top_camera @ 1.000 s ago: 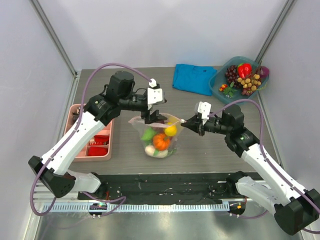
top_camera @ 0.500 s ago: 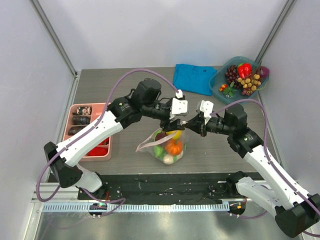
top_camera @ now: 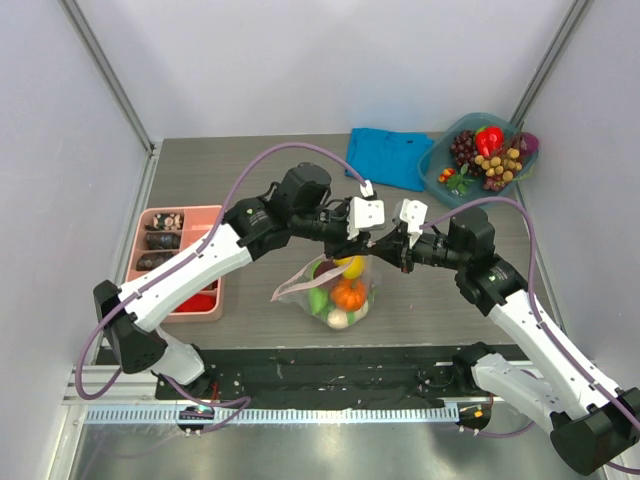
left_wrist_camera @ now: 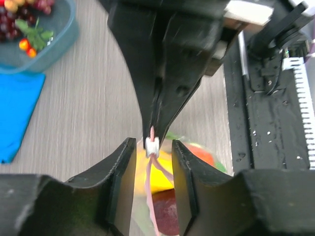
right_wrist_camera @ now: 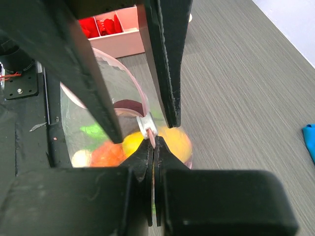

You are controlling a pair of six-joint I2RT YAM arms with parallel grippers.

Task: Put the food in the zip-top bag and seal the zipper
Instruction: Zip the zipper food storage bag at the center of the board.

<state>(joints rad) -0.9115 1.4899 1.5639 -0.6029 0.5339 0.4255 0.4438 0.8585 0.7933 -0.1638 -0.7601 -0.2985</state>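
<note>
The zip-top bag [top_camera: 322, 292] hangs just above the table with its mouth upward, its left corner drooping. Inside lies the food: a yellow piece [top_camera: 347, 265], an orange one [top_camera: 348, 294], and green and beige ones below. My right gripper [right_wrist_camera: 153, 145] is shut on the right end of the pink zipper [right_wrist_camera: 143, 101]. The white slider [left_wrist_camera: 152, 145] sits just beyond that pinch. My left gripper [left_wrist_camera: 153, 142] faces the right one. Its fingers [left_wrist_camera: 123, 172] stand on either side of the slider, a small gap on each side. In the top view both grippers meet over the bag's right corner [top_camera: 372, 243].
A pink compartment tray [top_camera: 150, 212] with red and dark pieces stands at the left. A folded blue cloth [top_camera: 385, 155] lies at the back, and beside it is a teal bowl [top_camera: 433, 160] of toy fruit. A black mat [top_camera: 330, 372] runs along the near edge.
My left arm has moved from the bag's middle to its right end, and its jaws have narrowed around the slider. The bag has shifted right. My right gripper has held its pinch.
</note>
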